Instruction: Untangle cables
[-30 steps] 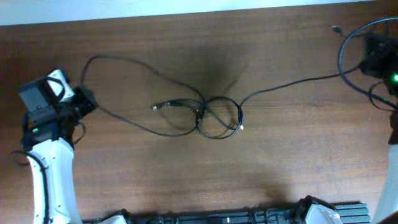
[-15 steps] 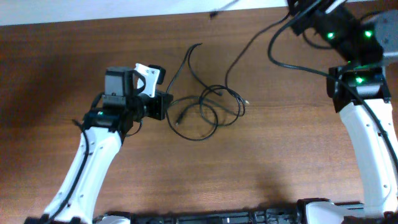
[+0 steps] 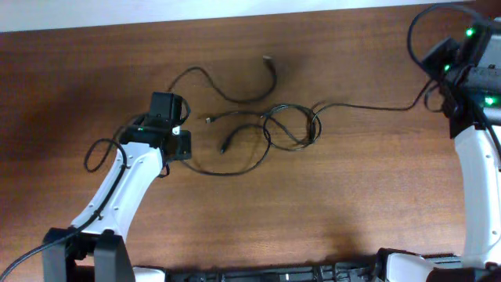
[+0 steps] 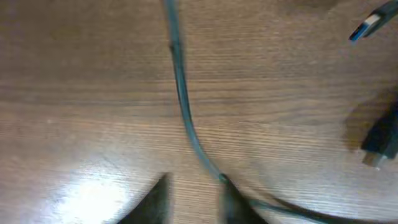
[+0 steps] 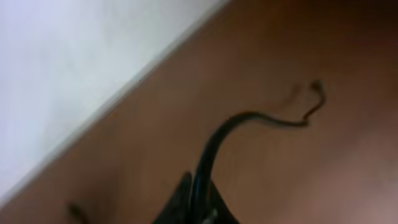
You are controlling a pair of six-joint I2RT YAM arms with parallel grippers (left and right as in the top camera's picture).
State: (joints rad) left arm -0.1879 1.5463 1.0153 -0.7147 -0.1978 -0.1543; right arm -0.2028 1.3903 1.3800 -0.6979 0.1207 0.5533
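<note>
Cables [image 3: 268, 119] lie knotted mid-frame; your right gripper [image 5: 198, 190] pinches one strand, your left gripper [image 4: 194, 194] sits narrowly parted, likely needing a fresh grasp.

Nothing legible anywhere: no lettering, label, brand, number or sign to be made out on the cables [image 3: 268, 125], the wooden table [image 3: 329, 211], the left arm [image 3: 125, 184] or the right arm [image 3: 477, 180]. Wrist views too blurred for any fine print.
</note>
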